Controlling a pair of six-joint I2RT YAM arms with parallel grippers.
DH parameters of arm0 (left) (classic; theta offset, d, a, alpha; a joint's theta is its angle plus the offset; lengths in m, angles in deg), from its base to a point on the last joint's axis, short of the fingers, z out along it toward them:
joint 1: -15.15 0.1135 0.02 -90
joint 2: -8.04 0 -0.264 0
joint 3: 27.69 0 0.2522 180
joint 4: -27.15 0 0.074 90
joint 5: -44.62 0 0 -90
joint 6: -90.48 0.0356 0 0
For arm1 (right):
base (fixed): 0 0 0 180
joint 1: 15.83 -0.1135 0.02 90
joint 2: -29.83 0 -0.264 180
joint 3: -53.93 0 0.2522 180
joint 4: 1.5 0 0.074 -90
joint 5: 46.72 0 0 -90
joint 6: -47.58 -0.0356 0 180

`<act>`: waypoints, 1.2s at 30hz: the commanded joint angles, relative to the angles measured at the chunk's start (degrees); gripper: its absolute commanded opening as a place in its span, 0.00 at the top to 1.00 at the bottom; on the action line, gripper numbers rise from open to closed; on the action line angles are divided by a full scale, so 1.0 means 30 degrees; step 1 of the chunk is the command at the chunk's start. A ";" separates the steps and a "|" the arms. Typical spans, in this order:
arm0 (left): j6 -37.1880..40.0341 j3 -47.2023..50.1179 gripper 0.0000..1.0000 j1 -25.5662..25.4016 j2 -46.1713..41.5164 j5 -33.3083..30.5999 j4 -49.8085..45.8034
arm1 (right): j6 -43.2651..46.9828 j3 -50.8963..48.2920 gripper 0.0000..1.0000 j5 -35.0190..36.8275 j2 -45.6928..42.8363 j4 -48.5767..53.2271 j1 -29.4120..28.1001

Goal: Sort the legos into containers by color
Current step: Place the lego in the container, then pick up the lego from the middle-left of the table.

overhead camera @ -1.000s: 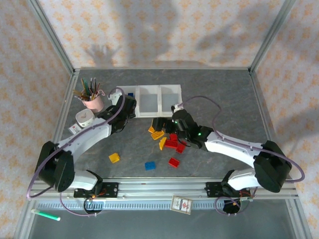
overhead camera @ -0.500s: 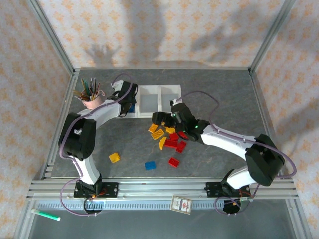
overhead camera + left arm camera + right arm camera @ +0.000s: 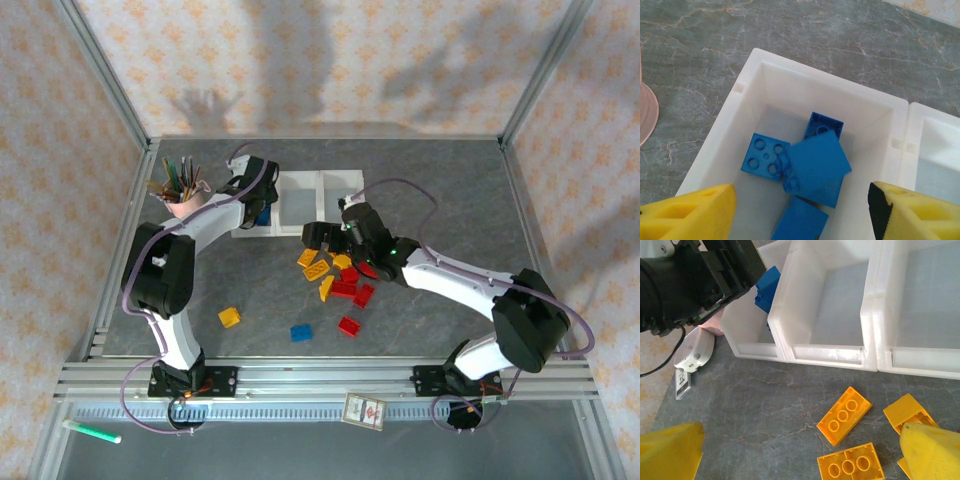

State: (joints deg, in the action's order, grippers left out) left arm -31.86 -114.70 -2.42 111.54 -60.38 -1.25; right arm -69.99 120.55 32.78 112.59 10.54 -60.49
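Three joined white containers form one tray whose long axis runs left to right across the table. We see the left tool hanging over the leftmost bin, its yellow fingers spread wide and holding nothing. Five blue legos lie in that bin, one studs-up and a larger one tilted across the others with a smooth face toward the camera.

The right tool is likewise wide apart and empty, hovering over the table just in front of the tray. Beneath it lie yellow-orange bricks: one has its long axis askew to the tray's front wall, and a second brick lies nearly parallel to it.

In the top view a pile of red and yellow-orange pieces sits beside the right tool. A yellow brick, a blue brick and a red brick lie apart from it, nearer the arm bases.

A white gadget beside the tray carries a label whose print we cannot read.
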 commanded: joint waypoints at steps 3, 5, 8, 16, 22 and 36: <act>0.0756 0.0448 0.24 0.0112 -0.2397 0.1395 -0.1118 | 0.0257 -0.0352 0.00 0.0321 -0.1229 0.1038 0.0051; 0.0750 0.1214 0.24 0.0058 -0.3205 0.2161 -0.1149 | 0.0196 -0.0726 0.00 0.0364 -0.1537 0.1382 0.0042; 0.0760 0.2460 0.24 -0.0328 -0.4499 0.3168 -0.1169 | 0.0003 -0.1614 0.00 0.0368 -0.2234 0.1493 0.0040; 0.0105 0.5607 0.22 -0.3628 -0.7664 0.3130 -0.2036 | -0.0636 -0.3256 0.00 0.0223 -0.3442 0.2649 0.0044; -0.1406 0.7906 0.22 -0.6069 -0.9679 0.3901 -0.2448 | -0.1247 -0.4804 0.00 -0.0120 -0.4488 0.2888 0.0035; -0.4225 1.0861 0.18 -1.1443 -0.9955 0.4601 -0.3629 | -0.2519 -0.8422 0.00 -0.1870 -0.6659 0.2535 0.0006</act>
State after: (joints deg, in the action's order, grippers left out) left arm -41.74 -83.86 -35.73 80.68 -46.98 -9.60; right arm -75.89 96.29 27.97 94.66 18.08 -60.49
